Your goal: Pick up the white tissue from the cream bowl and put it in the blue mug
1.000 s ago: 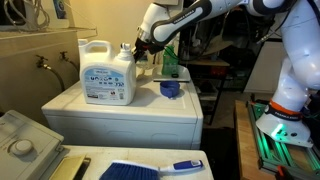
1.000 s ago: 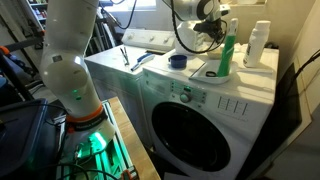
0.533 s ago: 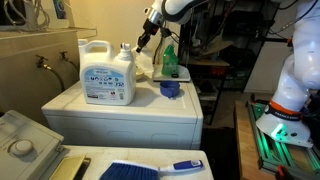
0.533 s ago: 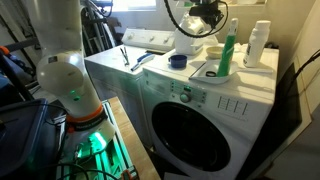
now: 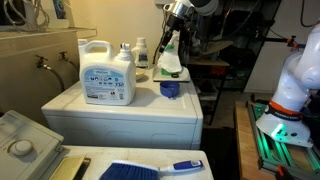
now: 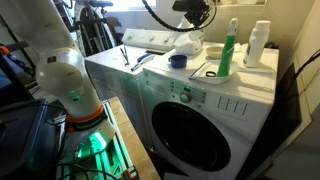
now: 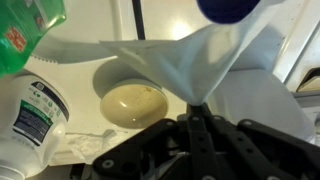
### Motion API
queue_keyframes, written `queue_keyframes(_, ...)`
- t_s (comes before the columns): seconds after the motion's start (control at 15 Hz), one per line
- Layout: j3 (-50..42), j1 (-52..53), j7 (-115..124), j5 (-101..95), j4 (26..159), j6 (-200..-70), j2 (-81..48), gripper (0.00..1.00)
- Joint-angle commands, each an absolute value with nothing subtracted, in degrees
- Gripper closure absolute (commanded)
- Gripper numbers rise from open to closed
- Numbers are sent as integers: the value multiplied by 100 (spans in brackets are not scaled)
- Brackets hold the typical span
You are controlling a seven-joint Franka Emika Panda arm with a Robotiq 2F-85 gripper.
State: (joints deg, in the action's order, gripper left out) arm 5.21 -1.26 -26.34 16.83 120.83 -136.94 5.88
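White desk (image 5: 150, 108), the top of a washer, w/ a big white jug (image 5: 107, 72) on it. Gripper (image 5: 168, 36) is up high & its jaws are pinched tight on the white tissue (image 5: 171, 63). Tissue hangs down in the air, just above the blue mug (image 5: 170, 89). In wrist view the cream bowl (image 7: 133, 103) sits on the desk below, apart from the tissue. Green bottle (image 6: 228, 52) stands near the mug.
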Motion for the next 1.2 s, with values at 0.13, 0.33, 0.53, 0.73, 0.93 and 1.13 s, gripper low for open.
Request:
queue_keyframes(0.13,532,272,-1830,1290,13164,-14213,1289,99)
queue_keyframes(0.33,731,364,-1114,502,13398,-14443,1094,98)
queue_keyframes(0.53,827,491,-691,92,13476,-14268,873,98)
queue_keyframes(0.73,850,577,-430,-22,13483,-14471,597,98)
queue_keyframes(0.93,866,603,-105,-186,13453,-14905,285,98)
queue_keyframes(1.13,840,601,152,-601,13429,-15093,24,98)
